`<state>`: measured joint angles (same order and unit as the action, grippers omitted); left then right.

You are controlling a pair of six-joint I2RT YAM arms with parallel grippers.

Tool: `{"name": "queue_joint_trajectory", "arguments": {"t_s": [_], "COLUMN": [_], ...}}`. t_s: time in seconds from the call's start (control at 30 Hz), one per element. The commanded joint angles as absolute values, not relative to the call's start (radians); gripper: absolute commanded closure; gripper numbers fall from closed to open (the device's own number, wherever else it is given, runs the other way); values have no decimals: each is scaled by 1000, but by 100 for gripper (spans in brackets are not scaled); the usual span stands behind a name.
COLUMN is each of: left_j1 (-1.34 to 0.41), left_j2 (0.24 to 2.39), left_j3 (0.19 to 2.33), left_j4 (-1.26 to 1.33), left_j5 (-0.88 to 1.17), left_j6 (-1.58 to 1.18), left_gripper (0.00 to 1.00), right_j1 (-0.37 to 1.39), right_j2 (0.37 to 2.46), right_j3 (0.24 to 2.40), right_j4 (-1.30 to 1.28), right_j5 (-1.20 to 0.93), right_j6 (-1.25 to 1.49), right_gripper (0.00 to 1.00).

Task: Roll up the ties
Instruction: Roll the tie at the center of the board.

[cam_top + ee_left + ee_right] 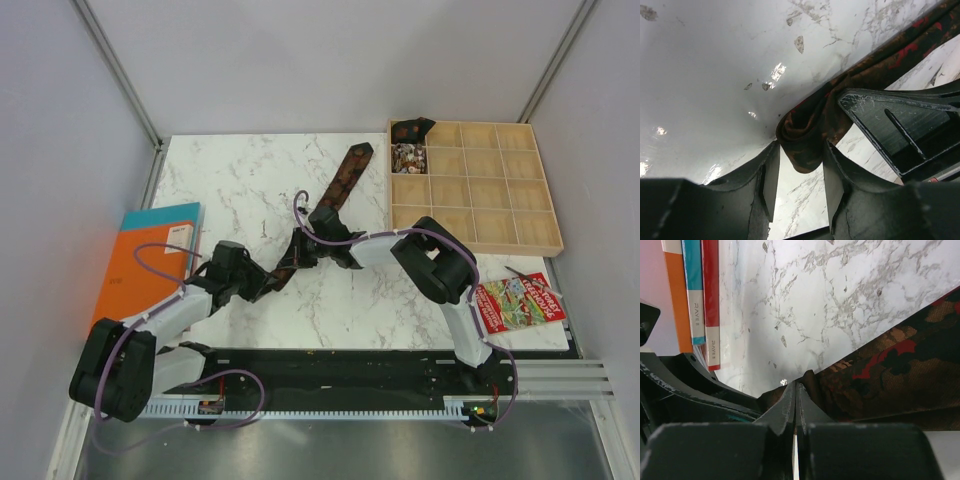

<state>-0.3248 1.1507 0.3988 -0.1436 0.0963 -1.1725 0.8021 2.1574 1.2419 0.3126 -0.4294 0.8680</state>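
Progress looks early: only the near end of the brown tie (805,130) is curled over, and most of it is lying flat.

Nearest the bases, the left gripper (800,150) has its fingers spread on either side of that curled end. The fabric fills the gap and touches both fingers, but I can't tell if it's actually being squeezed. My guess is it's parked there so the little coil can't spring open.

Just beyond it and a bit right, the right gripper (795,390) has its fingers pressed flat together. It looks like it's nipping the tie's edge right where the coil begins, probably to keep the strip taut so the roll winds tight.

From there the tie runs straight across the marble table (230,180) toward the far right, and its end stops near the left wall of the wooden tray (545,245). Laid out like that, it should feed into the roll without twisting.

The books (150,250) at the left edge and the booklet (520,302) at the near right are both well apart from the action.

In the tray's far-left corner cell there's a dark bundle (413,128), and the cell just nearer holds a light patterned roll (409,155). I'd bet that's where this one ends up too.
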Motion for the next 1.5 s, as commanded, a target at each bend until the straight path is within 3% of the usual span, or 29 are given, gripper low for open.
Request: {"name": "queue_joint_trajectory", "arguments": {"t_s": [0.0, 0.1, 0.33, 0.5, 0.9, 1.47], "left_j1": [-337, -339, -339, -339, -337, -337], "left_j2": [1173, 1204, 1302, 1278, 1147, 1167], "left_j3": [396, 403, 475, 564, 701, 815], "left_j4": [-104, -100, -115, -294, -687, -825], "left_j5": [23, 11, 32, 25, -69, -94], "left_j6": [-1230, -1229, -1154, -1030, -842, -749], "left_gripper": [55, 61, 89, 96, 98, 98], "right_j1": [805, 807, 807, 810, 908, 962], "right_j2": [2151, 2152, 2145, 2129, 2121, 2109], "right_j3": [1203, 1198, 1195, 1216, 1336, 1358], "right_j4": [252, 252, 239, 221, 181, 166], "right_j5": [-420, -422, -416, -419, -391, -385], "right_j6": [847, 847, 847, 859, 922, 953], "right_gripper": [99, 99, 99, 99, 98, 98]}}
